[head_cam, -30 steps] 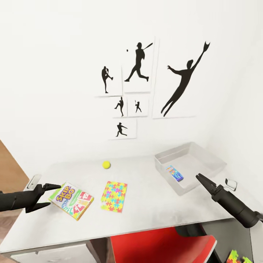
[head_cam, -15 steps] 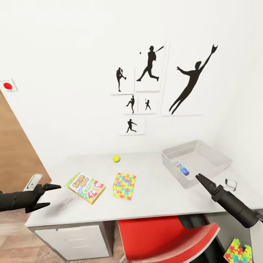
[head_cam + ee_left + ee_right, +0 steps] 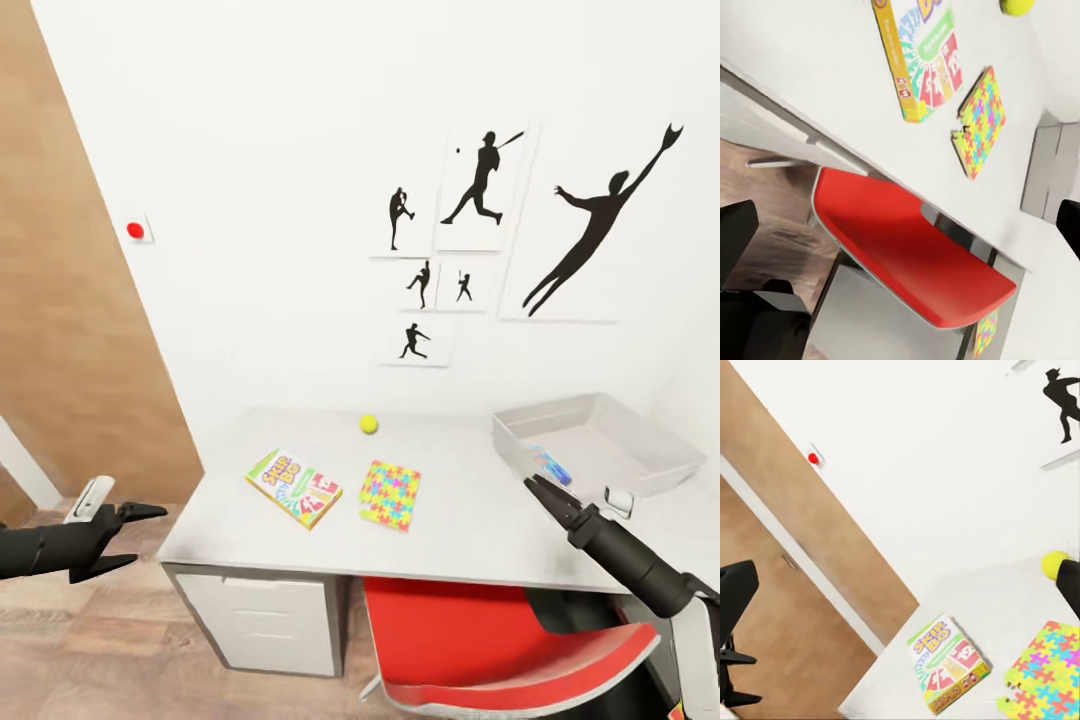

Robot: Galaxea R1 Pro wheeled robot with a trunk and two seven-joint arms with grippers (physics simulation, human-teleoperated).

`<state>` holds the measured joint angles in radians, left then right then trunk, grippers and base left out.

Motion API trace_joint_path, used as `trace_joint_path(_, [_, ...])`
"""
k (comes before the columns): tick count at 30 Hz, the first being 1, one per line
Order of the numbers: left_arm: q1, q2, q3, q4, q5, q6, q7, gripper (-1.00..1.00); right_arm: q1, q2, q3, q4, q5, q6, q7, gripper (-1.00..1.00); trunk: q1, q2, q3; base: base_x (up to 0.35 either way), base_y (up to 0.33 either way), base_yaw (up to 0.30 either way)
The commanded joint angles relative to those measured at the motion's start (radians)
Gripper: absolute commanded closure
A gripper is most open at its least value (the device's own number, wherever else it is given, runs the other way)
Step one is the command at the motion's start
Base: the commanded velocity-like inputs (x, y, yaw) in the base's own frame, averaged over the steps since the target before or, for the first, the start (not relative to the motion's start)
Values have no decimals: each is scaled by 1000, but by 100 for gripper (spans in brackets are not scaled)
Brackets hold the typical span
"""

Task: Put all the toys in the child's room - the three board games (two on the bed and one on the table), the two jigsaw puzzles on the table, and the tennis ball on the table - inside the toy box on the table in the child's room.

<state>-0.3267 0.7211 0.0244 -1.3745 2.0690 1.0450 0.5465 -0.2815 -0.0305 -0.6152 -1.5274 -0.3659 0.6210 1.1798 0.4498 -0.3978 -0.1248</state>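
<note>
The yellow and green Skip-Bo board game (image 3: pixel 294 487) lies on the table (image 3: pixel 470 540) near its left end, also in the left wrist view (image 3: pixel 921 56). To its right lies a jigsaw puzzle (image 3: pixel 390 494), and behind them the tennis ball (image 3: pixel 369 424). The grey toy box (image 3: pixel 640 470) stands at the table's right end with a small blue item (image 3: pixel 550 465) inside. My left gripper (image 3: pixel 148 537) hangs open, left of the table and off it. My right gripper (image 3: pixel 532 485) hovers over the table just before the toy box; its fingers (image 3: pixel 735 592) stand apart, holding nothing.
A red chair (image 3: pixel 490 640) is tucked under the table, beside white drawers (image 3: pixel 270 620). Another jigsaw board (image 3: pixel 984 334) lies on the floor past the chair. A wooden door (image 3: pixel 70 300) stands to the left. A small white object (image 3: pixel 615 500) sits by the toy box.
The whole view has pulled back and swung left, so the table looks farther and more to the right. The left arm keeps the same pose; the right arm has shifted a little to the left.
</note>
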Motion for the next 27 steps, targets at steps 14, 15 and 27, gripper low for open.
trace_joint_path(14, [-2,0,0,0,10,2,11,-100,-1,0,23,0,-4,8,-29,-100,0,-2,5,-132,58,280])
trace_joint_path(15, [-2,0,0,0,10,2,12,-100,-1,0,29,0,-4,8,-35,-100,0,-2,6,-9,2,280])
trace_joint_path(27, [-2,0,0,1,-5,2,12,-100,-1,0,122,0,-5,8,-160,-100,0,-2,13,-1,0,280])
